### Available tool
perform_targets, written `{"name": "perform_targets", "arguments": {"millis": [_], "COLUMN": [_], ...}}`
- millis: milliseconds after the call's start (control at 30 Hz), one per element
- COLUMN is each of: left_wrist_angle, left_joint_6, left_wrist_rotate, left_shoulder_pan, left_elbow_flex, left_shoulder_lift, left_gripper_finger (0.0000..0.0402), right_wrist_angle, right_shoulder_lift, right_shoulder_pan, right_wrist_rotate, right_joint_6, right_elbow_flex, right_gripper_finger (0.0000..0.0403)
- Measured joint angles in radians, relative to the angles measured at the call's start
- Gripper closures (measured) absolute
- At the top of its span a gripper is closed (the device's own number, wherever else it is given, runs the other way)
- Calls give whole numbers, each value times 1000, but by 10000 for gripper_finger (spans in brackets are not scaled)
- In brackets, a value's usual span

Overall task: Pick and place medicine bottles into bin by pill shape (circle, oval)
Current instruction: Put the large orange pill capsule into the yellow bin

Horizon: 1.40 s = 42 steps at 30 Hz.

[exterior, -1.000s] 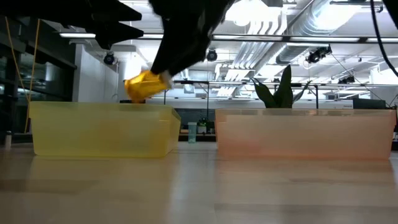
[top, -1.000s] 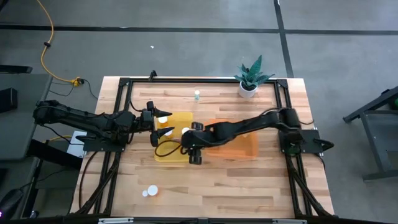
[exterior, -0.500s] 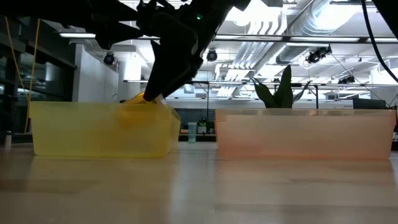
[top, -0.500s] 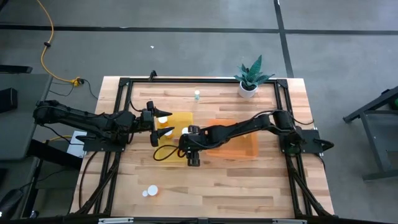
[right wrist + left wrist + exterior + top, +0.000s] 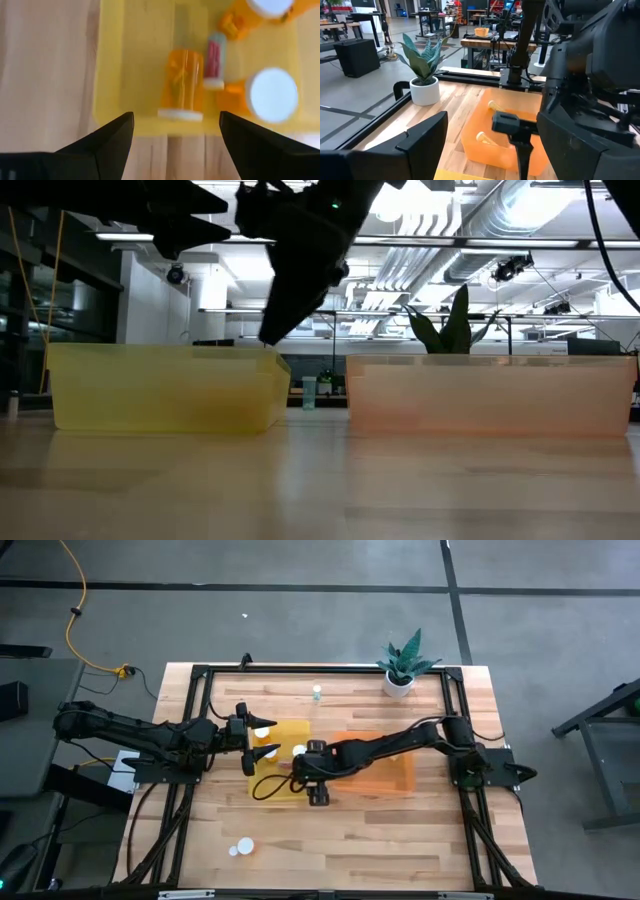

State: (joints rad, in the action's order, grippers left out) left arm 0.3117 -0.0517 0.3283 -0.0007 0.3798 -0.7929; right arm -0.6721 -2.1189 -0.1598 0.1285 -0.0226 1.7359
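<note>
My right gripper [image 5: 300, 778] is open and empty above the yellow bin [image 5: 262, 772], near its right end; it also shows in the low view [image 5: 268, 340]. In the right wrist view [image 5: 176, 119] an amber bottle [image 5: 181, 85] lies on its side on the bin floor below the fingers. Beside it are a small clear bottle with a red label [image 5: 216, 61] and upright white-capped amber bottles [image 5: 270, 95]. My left gripper [image 5: 266, 735] is open and empty, held level over the bin's left part. Two white-capped bottles [image 5: 240, 847] stand on the table near its front edge.
The orange bin [image 5: 400, 775] stands to the right of the yellow one and holds a few bottles [image 5: 484, 137]. A small clear bottle [image 5: 317, 693] stands near the far edge. A plant in a white pot [image 5: 400, 675] is at the far right.
My right gripper has carried an amber bottle down to the yellow bin's rim and let it go; the bottle now lies on its side in the bin. The gripper has then shifted slightly toward the table's right edge.
</note>
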Motion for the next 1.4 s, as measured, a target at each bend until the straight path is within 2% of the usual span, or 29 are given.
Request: {"name": "perform_targets", "arguments": {"millis": [167,267,400,500,633,767,867,967,1100,1400], "left_wrist_angle": [-14,-29,-31,-28,-2,14,27,31,31,31], "left_joint_6": [-30,-42,-42,-49,-50,-50,-42,-42,-34,-34], "left_wrist_rotate": [-2,-3,-3,-3,-3,-3,-3,-3,-3,-3], "left_shoulder_pan": [0,-1,-1,-1,-1,-1,-1,-1,-1,-1], "left_elbow_flex": [0,0,0,0,0,0,0,0,0,0], "left_shoulder_lift": [0,0,0,0,0,0,0,0,0,0], "left_gripper_finger": [108,108,108,108,108,108,108,108,108,108], "right_wrist_angle": [-52,5,163,402,876,1346,1532,1540,1449,1391], "right_shoulder_lift": [34,110,302,482,669,744,754,754,753,753], "right_shoulder_pan": [-14,-20,-30,-49,-65,-39,0,40,78,89], "right_wrist_rotate": [71,97,124,175,210,213,210,187,181,178], "right_joint_6": [4,-26,-110,-150,-97,30,109,133,128,98], "right_elbow_flex": [-63,-203,-441,-634,-894,-1072,-1115,-1108,-1081,-1077], "right_gripper_finger": [116,116,116,116,116,116,116,116,116,116]}}
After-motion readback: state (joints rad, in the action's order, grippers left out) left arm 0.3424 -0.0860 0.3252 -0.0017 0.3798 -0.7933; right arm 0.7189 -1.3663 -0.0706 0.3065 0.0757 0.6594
